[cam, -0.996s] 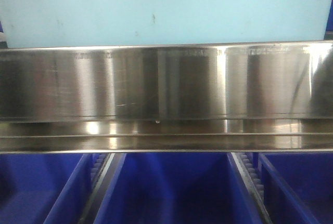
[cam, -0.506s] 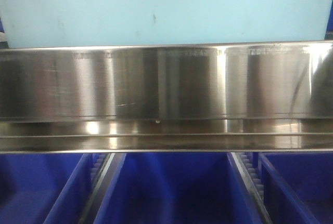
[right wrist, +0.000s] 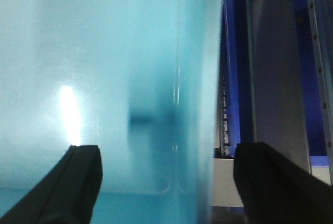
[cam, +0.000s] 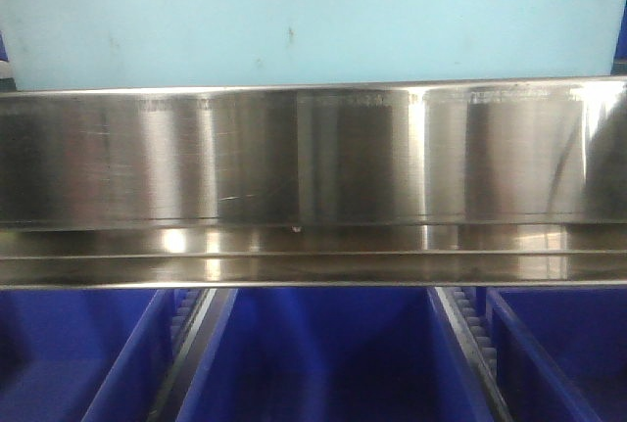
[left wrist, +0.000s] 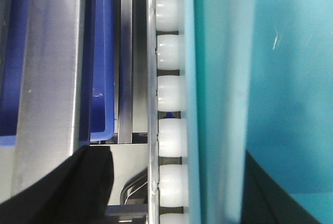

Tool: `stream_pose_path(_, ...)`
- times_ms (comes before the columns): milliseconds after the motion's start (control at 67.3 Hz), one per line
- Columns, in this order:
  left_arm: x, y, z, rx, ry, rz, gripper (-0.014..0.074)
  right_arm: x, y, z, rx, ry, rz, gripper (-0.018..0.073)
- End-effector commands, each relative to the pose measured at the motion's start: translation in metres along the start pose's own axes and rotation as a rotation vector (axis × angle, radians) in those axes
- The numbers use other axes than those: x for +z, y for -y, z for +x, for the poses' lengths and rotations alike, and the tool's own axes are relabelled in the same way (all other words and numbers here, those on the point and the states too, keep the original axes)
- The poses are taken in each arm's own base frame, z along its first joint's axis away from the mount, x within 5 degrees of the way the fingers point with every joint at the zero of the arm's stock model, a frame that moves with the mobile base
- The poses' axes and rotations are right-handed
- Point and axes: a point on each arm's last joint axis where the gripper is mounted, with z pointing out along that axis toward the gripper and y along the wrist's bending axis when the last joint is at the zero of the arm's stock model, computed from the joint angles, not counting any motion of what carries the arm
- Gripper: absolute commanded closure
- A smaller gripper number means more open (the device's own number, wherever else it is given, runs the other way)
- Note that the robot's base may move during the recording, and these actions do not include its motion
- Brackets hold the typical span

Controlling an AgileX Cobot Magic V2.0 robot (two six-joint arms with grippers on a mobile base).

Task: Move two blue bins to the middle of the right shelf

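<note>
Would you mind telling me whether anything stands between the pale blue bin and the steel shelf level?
Nothing visible does. The pale blue bin already sits behind the shelf's steel front lip, along its white rollers; the darker blue bins are a level below.

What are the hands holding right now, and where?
Seemingly nothing: the left hand and right hand straddle walls of the pale blue bin, fingers spread wide.

Vertical glare bands streak the brushed stainless-steel shelf lip [cam: 313,158]; beneath it the royal-blue plastic bins [cam: 323,353] lie dim. The right wrist view is blurred, with a white hotspot on the pale cyan plastic bin [right wrist: 104,52].
</note>
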Motion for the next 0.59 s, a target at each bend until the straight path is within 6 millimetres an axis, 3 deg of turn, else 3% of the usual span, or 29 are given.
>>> stream_pose_path(0,-0.0002,0.0005,-0.0003,-0.007,0.001,0.012,0.0270,-0.0081,0.0021,-0.0011,0.000,0.031,-0.012,0.0146)
stream_pose_path(431,-0.0002,0.0005,-0.0003,-0.007,0.001,0.012,0.0270,-0.0067,0.0024,0.0000,-0.001,0.026,-0.009,0.0149)
stream_pose_path(580,-0.0003,0.0023,0.0006,-0.016,-0.008,0.032,0.0320,-0.0021,0.0013,-0.0002,-0.004,0.013,-0.003,0.0284)
